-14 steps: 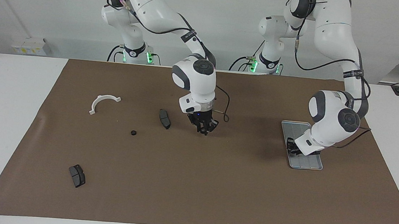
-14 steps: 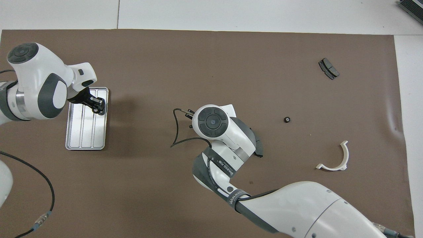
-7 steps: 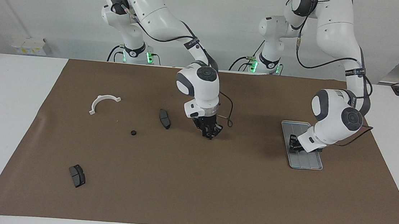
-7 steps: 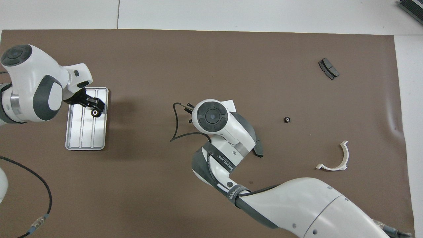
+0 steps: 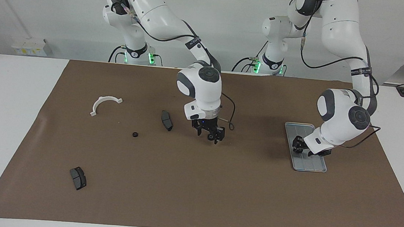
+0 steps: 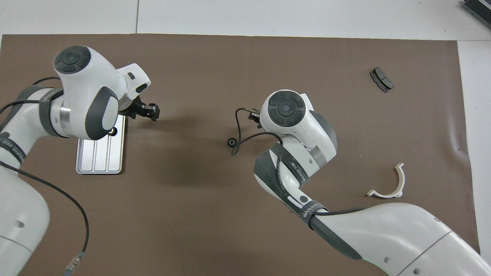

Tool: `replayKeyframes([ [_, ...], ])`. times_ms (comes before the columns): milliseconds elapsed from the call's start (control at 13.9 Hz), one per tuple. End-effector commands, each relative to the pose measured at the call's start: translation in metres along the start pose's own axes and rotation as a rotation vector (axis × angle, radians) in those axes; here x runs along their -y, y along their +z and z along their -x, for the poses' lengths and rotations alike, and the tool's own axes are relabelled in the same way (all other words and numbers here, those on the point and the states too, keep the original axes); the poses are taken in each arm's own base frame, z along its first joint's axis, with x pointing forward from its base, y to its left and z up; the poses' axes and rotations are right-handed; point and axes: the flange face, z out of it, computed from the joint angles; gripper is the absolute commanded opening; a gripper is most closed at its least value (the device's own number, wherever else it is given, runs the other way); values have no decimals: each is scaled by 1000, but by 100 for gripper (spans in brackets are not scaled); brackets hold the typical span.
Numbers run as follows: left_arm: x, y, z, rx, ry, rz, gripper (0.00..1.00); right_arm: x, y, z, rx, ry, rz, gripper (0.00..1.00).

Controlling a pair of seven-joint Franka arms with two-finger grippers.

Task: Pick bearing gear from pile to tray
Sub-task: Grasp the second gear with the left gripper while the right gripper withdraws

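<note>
The silver tray (image 5: 297,128) (image 6: 99,161) lies toward the left arm's end of the table. One small black ring (image 6: 112,131) rests on it. My left gripper (image 5: 298,144) (image 6: 147,111) hangs open and empty over the tray's edge, apart from that ring. Mid-table, my right gripper (image 5: 212,136) is open just above the mat. A black ring (image 6: 231,142) lies on the mat below it. Another ring (image 5: 135,134) sits toward the right arm's end, hidden by that arm in the overhead view.
A white half-ring bracket (image 5: 104,103) (image 6: 387,184) lies toward the right arm's end. One dark pad (image 5: 166,120) sits beside the right gripper. A second pad (image 5: 78,178) (image 6: 381,79) is farther from the robots. A brown mat (image 5: 195,193) covers the table.
Both grippers went from shut to open. The left one let its ring go on the tray and drew up off it. A ring now shows on the mat under the right gripper.
</note>
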Motion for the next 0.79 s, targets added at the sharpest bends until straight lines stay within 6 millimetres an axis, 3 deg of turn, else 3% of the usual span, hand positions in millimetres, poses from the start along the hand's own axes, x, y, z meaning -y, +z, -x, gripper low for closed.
replayKeyframes([
  [0, -75, -3, 10, -45, -131, 2, 67, -62, -2, 3, 5, -106, 51, 100],
  [144, -127, -4, 23, -64, -175, 17, 65, -85, 3, -10, 26, -145, 55, 100],
  [432, -194, 8, 44, -107, -174, 47, 60, -129, 16, -35, 108, -231, -1, 100],
  [504, -207, 26, 47, -92, -156, 40, 60, -139, 20, -38, 115, -255, -5, 100],
  [720, -215, 40, 52, -82, -143, 37, 58, -158, 34, -39, 103, -275, -19, 100],
])
